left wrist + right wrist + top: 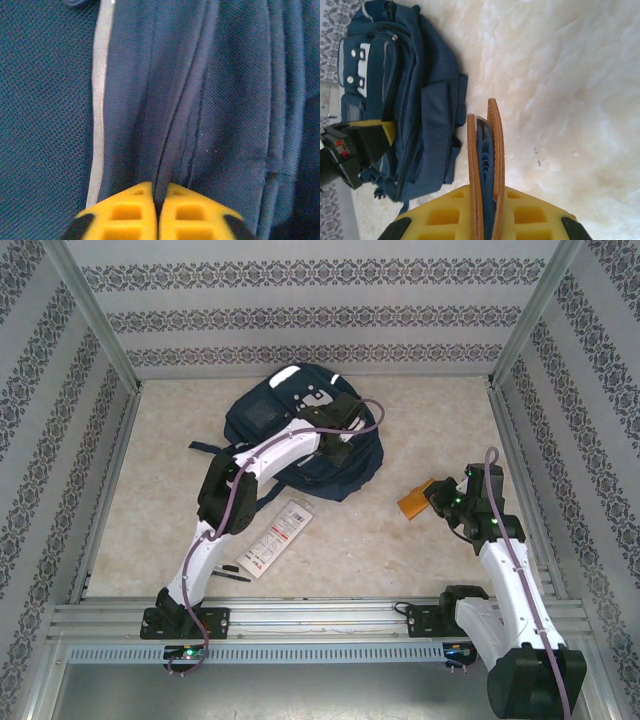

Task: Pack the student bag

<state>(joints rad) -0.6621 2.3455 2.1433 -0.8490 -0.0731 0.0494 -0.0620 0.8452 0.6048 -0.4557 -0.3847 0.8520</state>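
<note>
Left gripper (157,192), arm stretched out to the far middle of the table (400,560), is pinching a fabric fold on the student bag (258,418) there. Right gripper (486,191), elbow bent, is clamped on a tan flat case (496,150).

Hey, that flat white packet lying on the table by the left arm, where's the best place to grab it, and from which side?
Probably across its narrow width near the middle, coming straight down from above. The white packet is long and thin and lies flat and diagonal on the table, so the grip should be turned to straddle its two long edges. Its short ends offer little to pinch.
</note>
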